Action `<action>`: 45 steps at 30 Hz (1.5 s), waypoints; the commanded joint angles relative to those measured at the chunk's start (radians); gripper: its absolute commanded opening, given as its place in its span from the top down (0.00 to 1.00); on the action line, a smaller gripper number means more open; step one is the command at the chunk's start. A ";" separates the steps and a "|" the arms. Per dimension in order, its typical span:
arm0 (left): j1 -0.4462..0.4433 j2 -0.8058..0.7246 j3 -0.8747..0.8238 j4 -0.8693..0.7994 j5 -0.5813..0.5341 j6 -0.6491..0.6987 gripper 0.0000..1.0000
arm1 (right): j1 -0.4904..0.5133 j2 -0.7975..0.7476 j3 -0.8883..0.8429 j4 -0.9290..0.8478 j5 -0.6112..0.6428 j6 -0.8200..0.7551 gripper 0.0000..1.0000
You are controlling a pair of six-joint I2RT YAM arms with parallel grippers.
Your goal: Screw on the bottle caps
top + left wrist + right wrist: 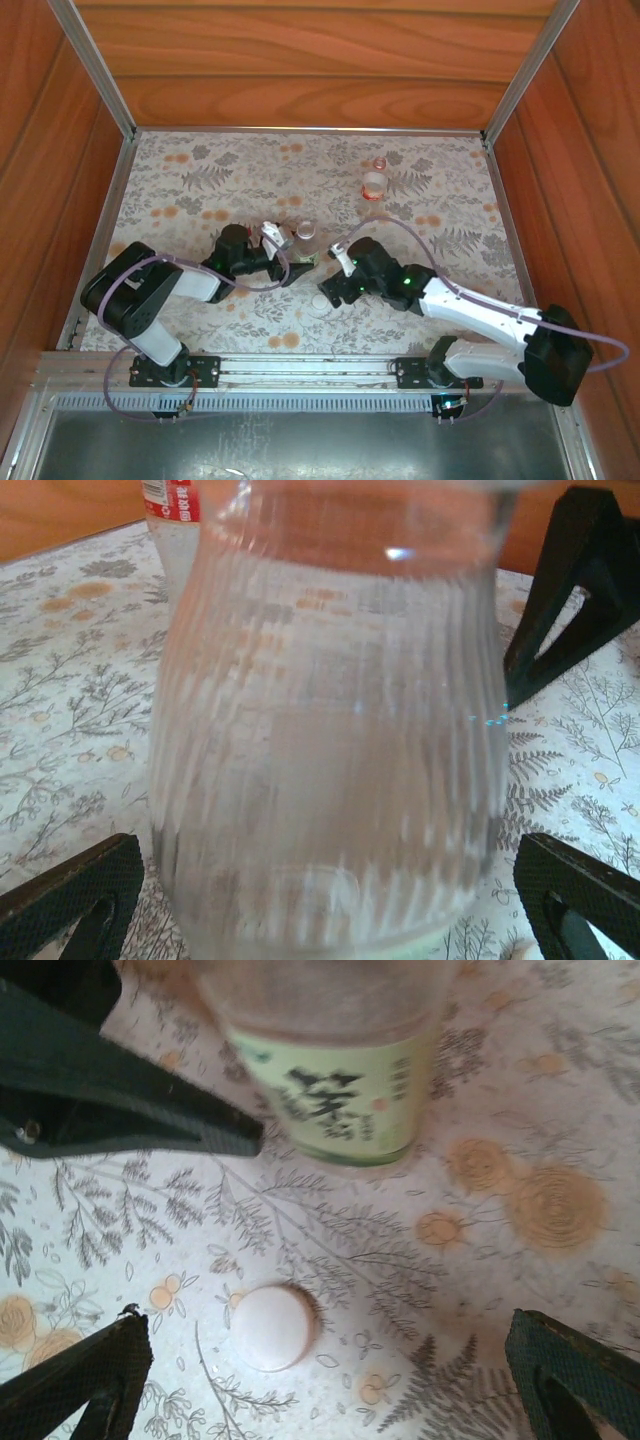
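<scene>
A clear ribbed bottle (330, 730) with a green-yellow label (335, 1095) stands upright near the table's middle (305, 232). My left gripper (330, 910) is open, its fingers (70, 900) on either side of the bottle's body. A white cap (272, 1326) lies flat on the cloth just in front of that bottle (320, 305). My right gripper (330, 1380) hangs open over it, one finger on each side and both well apart from it. The shorter bottle with a reddish band (374, 185) stands farther back.
The table carries a floral cloth (200, 180) and is boxed in by wooden walls (300, 70) at the back and sides. Both grippers crowd the same spot; a left finger (120, 1100) shows beside the labelled bottle.
</scene>
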 commanded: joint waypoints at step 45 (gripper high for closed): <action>0.043 -0.102 -0.122 0.082 -0.033 -0.019 0.00 | 0.186 0.377 0.072 -0.005 0.139 0.073 0.46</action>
